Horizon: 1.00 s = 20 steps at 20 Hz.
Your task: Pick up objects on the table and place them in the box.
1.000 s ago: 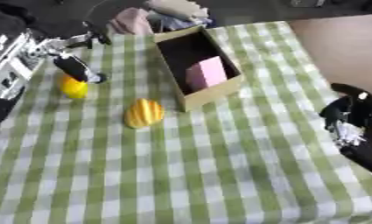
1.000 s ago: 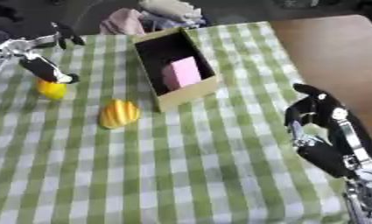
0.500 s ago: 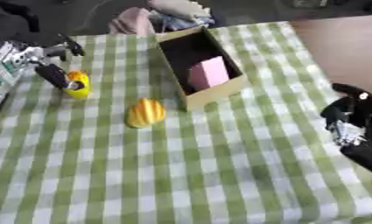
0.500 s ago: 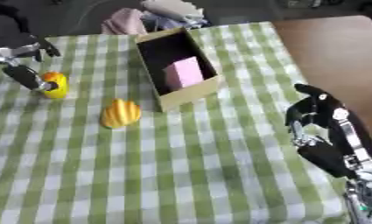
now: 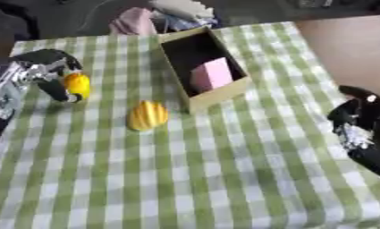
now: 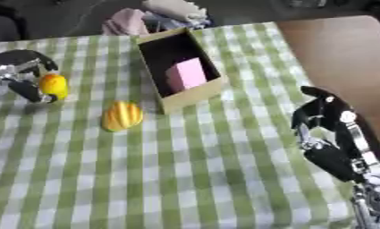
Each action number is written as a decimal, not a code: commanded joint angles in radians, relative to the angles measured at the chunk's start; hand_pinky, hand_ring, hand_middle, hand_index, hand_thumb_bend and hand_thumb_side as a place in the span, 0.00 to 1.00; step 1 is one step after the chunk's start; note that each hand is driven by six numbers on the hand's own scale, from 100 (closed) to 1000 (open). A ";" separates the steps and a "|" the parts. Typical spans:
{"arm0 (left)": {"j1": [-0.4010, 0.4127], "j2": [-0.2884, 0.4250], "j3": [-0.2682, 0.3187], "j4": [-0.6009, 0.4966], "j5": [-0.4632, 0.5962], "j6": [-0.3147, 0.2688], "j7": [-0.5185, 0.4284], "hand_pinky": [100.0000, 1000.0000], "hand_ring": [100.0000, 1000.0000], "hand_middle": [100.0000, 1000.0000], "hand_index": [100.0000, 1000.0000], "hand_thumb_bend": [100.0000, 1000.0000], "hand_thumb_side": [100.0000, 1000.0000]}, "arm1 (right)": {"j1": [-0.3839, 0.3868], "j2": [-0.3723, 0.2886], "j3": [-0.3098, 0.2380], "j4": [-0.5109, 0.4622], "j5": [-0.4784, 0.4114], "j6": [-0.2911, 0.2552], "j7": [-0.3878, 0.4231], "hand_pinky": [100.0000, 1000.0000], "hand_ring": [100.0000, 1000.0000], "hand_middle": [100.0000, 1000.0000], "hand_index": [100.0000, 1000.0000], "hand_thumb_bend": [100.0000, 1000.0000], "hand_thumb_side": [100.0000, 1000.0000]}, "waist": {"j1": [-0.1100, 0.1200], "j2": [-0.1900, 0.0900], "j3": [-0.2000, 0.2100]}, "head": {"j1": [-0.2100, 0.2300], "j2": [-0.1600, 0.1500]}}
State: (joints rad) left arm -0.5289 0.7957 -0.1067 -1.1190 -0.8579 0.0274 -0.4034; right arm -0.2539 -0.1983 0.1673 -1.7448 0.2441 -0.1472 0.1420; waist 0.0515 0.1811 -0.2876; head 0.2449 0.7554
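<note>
Left robot hand (image 5: 48, 74) sits at about 9 o'clock on the surface (image 5: 224, 179), fingers and thumb curled round the small yellow object (image 5: 77, 85). The dark thumb runs down its left side and the fingers arch over its top. The object appears to rest on or just above the checked cloth; you cannot tell which.

Handling judgement: it looks small, rounded, smooth and glossy, probably a light, hard toy fruit. A surface like that can slip or roll out of a pinch, so keep your contact across its widest middle, thumb opposing fingers, rather than on the tapered top.

Outward toward 4 o'clock from that hand lies the ribbed orange-yellow object (image 5: 148, 115), well apart from it and near the box's front corner. It looks like a shell or small gourd shape; the ridges should give purchase. Take it across its short width, from above.

The box (image 5: 171, 45) stands open at about 12 o'clock, cardboard, long axis running away from you, already holding a pink block (image 5: 211, 75) at its near end. The far end is free, so you have room to drop there. The walls look thin; avoid knocking them on entry.

Right robot hand (image 6: 327, 123) idles at about 4 o'clock off the cloth's right edge, fingers curled, holding nothing.
</note>
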 commanded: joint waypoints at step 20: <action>-0.239 -0.068 -0.097 -0.212 0.033 -0.011 0.179 0.50 0.39 0.42 0.60 0.14 0.03 | -0.007 -0.004 0.009 -0.008 -0.010 -0.004 0.012 0.41 0.57 0.49 0.85 0.00 0.40 | -0.007 -0.007 -0.053 | 0.027 0.000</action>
State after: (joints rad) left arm -0.7464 0.7259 -0.1952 -1.3272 -0.8144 0.0244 -0.2196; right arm -0.2497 -0.1974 0.1749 -1.7425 0.2413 -0.1491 0.1499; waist 0.0514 0.1813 -0.3440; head 0.2646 0.7566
